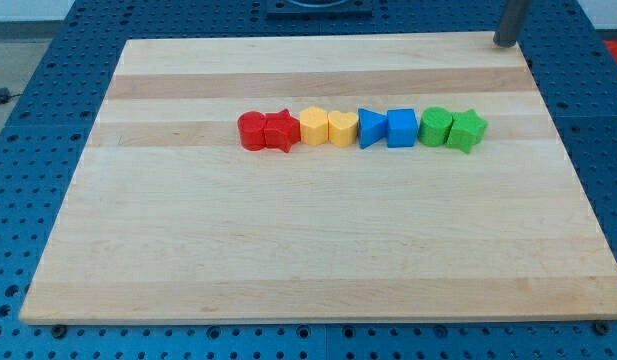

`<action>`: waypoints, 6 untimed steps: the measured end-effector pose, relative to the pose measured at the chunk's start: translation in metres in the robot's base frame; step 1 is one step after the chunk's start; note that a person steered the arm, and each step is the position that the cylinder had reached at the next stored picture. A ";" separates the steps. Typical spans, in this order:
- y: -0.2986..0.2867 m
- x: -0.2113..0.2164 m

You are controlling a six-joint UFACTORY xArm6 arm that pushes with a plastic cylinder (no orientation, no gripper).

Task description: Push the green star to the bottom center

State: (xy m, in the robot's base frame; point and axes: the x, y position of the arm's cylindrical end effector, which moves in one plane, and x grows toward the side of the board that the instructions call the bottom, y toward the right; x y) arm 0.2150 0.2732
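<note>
The green star [468, 130] lies at the right end of a row of blocks across the middle of the wooden board [318, 260]. It touches a green round block [435, 126] on its left. My rod comes down at the view's top right, and my tip [505, 42] rests at the board's far right corner, well above and slightly right of the green star.
The row runs leftward from the green pair: a blue cube [402, 127], a blue triangle [371, 128], a yellow heart [342, 128], a yellow block [314, 126], a red star [282, 131] and a red round block [252, 130]. Blue perforated table surrounds the board.
</note>
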 end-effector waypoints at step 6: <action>-0.038 0.042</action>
State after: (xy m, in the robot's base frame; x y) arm 0.2568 0.2352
